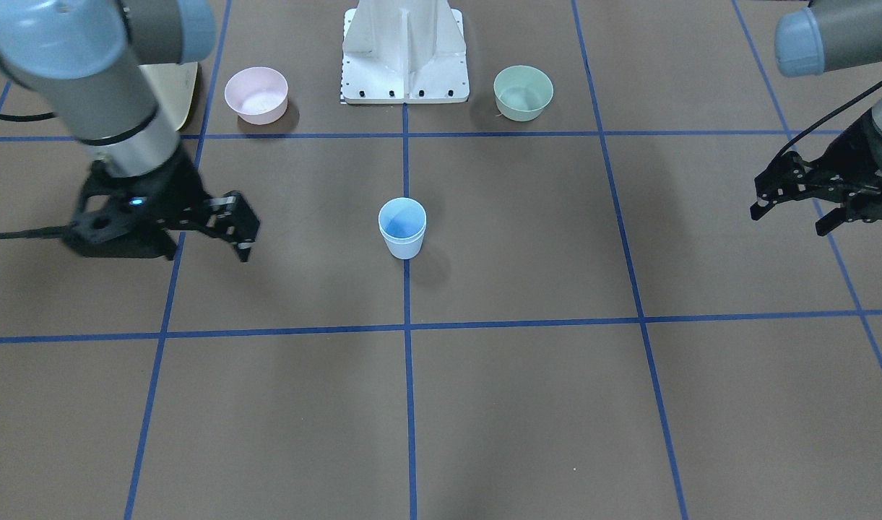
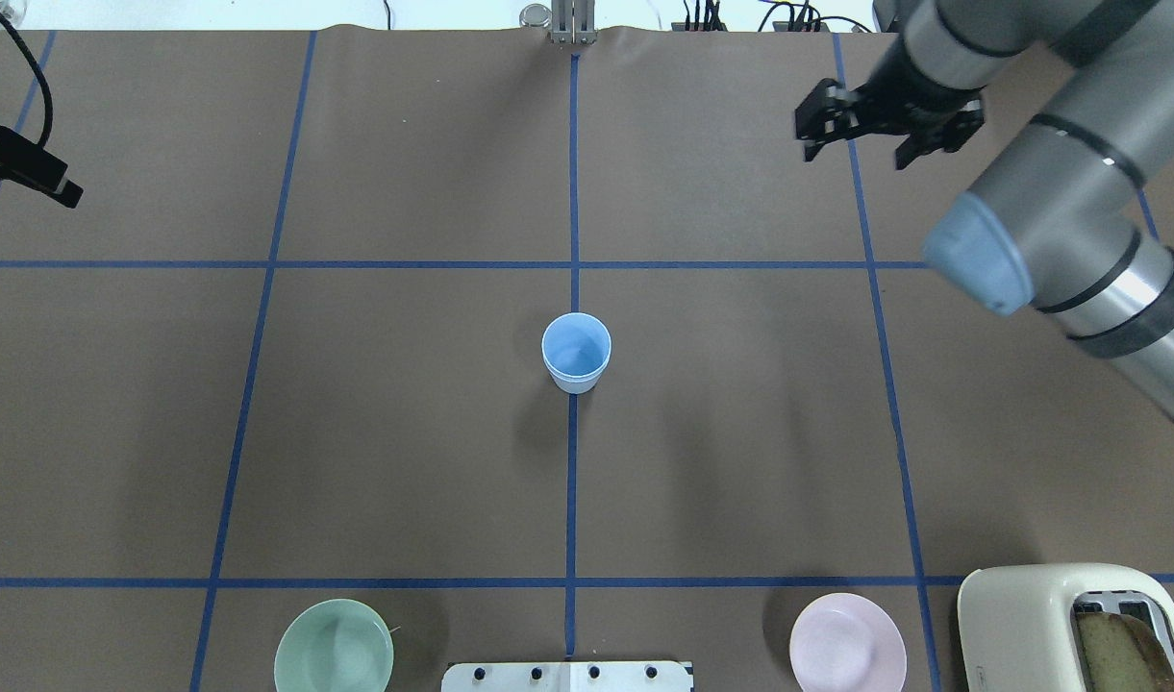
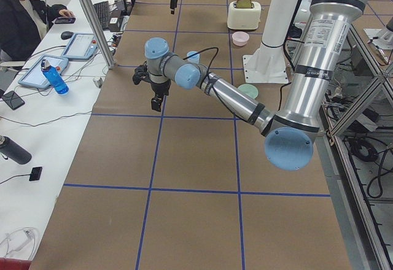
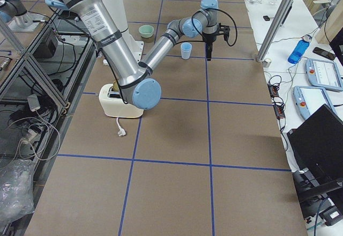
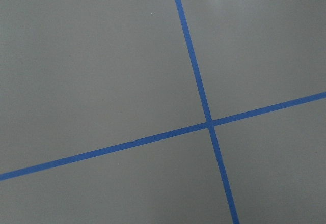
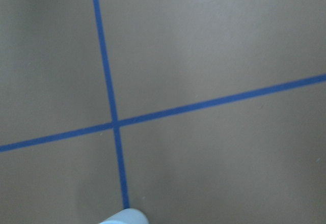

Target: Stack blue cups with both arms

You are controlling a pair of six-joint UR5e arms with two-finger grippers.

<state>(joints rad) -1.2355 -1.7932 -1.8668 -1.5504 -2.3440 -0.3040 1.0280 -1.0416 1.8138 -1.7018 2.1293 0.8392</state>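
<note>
Well, from across the table the blue cups (image 1: 402, 227) stand upright at mid-table as one nested stack, two rims close together. My right gripper (image 1: 235, 230) hangs at their 9 o'clock, well apart. My left gripper (image 1: 789, 219) hangs at 3 o'clock with its fingers spread. A pink bowl (image 1: 256, 94) sits at 11 o'clock, a green bowl (image 1: 523, 92) at 1 o'clock.

From overhead, my right gripper's fingers are spread too, at the stack's 1 o'clock. My left one is cut off at the 10 o'clock edge. A toaster (image 2: 1029, 625) fills the 5 o'clock corner.

My left wrist camera shows brown table (image 5: 102, 56) and crossing blue tape (image 5: 210, 123). My right wrist camera adds a pale-blue sliver at 6 o'clock.
</note>
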